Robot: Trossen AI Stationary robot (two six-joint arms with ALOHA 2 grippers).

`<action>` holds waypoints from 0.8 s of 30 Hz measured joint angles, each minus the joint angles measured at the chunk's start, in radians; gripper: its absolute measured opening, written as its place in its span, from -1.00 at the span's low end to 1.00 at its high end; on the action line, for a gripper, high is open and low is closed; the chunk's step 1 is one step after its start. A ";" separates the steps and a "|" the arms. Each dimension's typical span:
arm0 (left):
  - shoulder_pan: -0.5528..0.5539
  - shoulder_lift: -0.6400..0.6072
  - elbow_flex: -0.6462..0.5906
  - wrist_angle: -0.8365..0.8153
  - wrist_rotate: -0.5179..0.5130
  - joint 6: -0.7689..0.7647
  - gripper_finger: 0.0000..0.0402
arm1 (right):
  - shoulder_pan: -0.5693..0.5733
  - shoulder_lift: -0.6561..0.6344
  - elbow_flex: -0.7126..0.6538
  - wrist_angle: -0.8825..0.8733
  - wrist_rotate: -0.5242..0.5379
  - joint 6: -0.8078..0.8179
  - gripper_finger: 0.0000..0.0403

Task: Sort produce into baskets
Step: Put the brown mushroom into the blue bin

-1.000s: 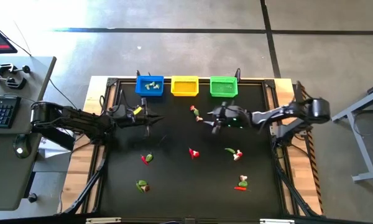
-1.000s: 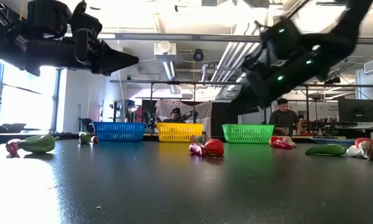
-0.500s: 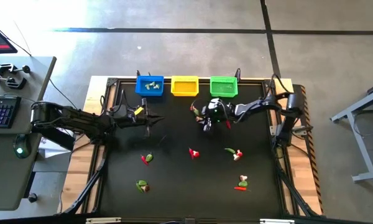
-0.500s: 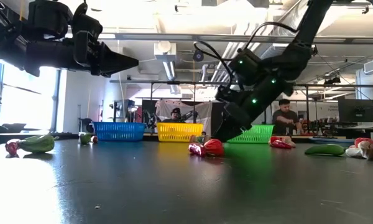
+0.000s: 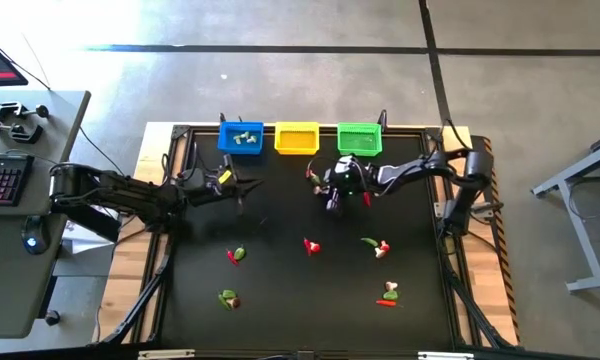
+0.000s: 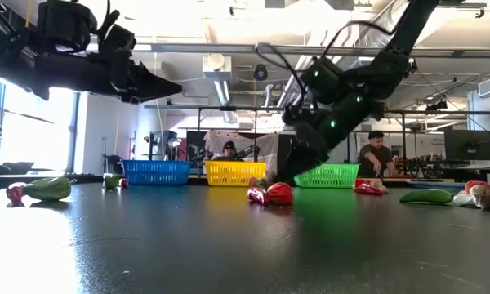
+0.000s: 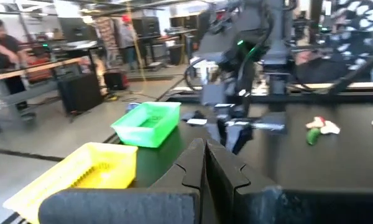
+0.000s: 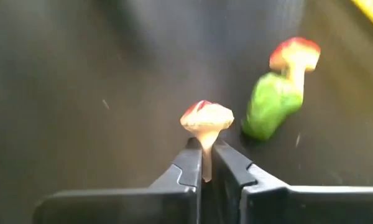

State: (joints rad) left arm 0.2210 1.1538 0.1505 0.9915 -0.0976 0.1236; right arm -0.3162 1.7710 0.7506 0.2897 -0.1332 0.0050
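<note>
Near the green basket [image 5: 359, 139], right fingers [image 8: 227, 163] pinch a mushroom [image 8: 206, 119] (left fingers [image 7: 227, 171] closed).

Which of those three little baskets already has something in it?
The blue basket, at the left end of the row. Small pale pieces lie inside it, while the yellow basket and green basket look empty.

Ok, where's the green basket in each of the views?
High view: green basket in the far row, rightmost of three.
Low view: right of centre, partly behind the right arm.
Left wrist view: between the yellow basket and the right arm.
Right wrist view: not in it.
Landmark: the yellow basket beside it.
</note>
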 joint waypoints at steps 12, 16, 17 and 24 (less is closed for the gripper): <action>0.000 -0.126 0.000 0.000 -0.008 0.001 -1.00 | 0.146 0.124 0.169 0.194 0.112 0.083 -0.98; 0.000 -0.153 0.000 -0.002 -0.008 0.011 -1.00 | 0.162 0.235 0.337 0.196 0.195 0.080 -0.99; 0.000 -0.158 0.000 -0.001 -0.008 0.011 -1.00 | 0.161 0.261 0.380 0.193 0.221 0.074 -0.99; 0.000 -0.160 0.000 0.000 -0.009 0.011 -1.00 | 0.103 0.409 0.662 0.127 0.356 0.100 -0.99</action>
State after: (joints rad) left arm 0.2207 0.9936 0.1509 0.9913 -0.1061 0.1345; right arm -0.2132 2.1799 1.4125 0.4170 0.2231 0.1051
